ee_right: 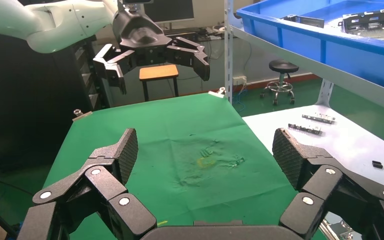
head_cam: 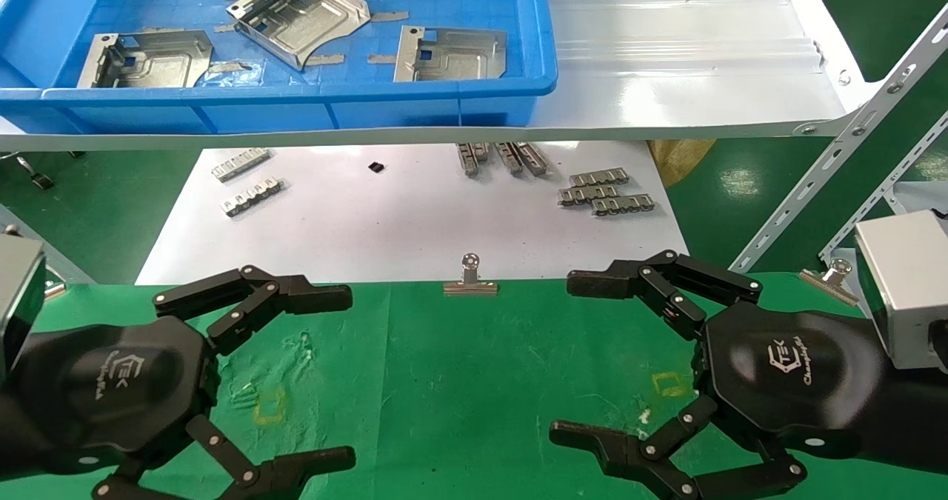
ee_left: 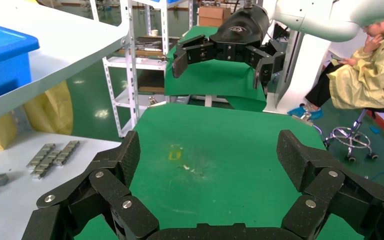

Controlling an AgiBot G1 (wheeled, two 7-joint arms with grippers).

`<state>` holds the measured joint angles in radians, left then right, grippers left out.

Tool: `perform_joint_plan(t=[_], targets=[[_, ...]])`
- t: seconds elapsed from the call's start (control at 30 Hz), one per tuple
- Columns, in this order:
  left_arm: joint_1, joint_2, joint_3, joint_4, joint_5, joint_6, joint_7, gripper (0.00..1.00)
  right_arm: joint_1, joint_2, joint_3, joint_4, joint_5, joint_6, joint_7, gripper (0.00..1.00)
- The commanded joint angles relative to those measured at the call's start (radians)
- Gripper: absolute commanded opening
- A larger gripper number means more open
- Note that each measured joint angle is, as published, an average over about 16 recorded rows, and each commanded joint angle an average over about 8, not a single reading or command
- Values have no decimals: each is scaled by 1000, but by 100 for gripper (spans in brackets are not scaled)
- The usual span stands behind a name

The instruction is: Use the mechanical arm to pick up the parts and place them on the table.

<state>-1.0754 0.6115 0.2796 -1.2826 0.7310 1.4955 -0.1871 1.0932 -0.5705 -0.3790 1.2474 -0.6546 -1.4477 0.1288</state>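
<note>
Both grippers, left gripper (head_cam: 326, 370) and right gripper (head_cam: 585, 355), are hovering with jaws spread, empty, over the green bench (head_cam: 459, 381). Three parts (head_cam: 300, 15) are lying beyond it in the blue tray (head_cam: 296, 111), awaiting pickup; none placed yet.

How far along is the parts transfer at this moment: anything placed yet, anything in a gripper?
Done: nothing. The green table holds no part. In hand: nothing. The left gripper and right gripper both hover open and empty over the cloth. Left: all three parts lie in the blue tray on the shelf: the left part, the middle part, tilted, and the right part.
</note>
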Motion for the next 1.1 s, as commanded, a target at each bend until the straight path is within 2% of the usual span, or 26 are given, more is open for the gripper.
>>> perform_joint_plan(t=[0.03,0.17,0.23,1.1], targets=[[0,0,0,0,0,0,0,100,0,0,0,0,0,0,0,69],[0,0,0,0,0,0,0,100,0,0,0,0,0,0,0,19],[0,0,0,0,0,0,0,100,0,0,0,0,0,0,0,0],[0,0,0,0,0,0,0,100,0,0,0,0,0,0,0,0]])
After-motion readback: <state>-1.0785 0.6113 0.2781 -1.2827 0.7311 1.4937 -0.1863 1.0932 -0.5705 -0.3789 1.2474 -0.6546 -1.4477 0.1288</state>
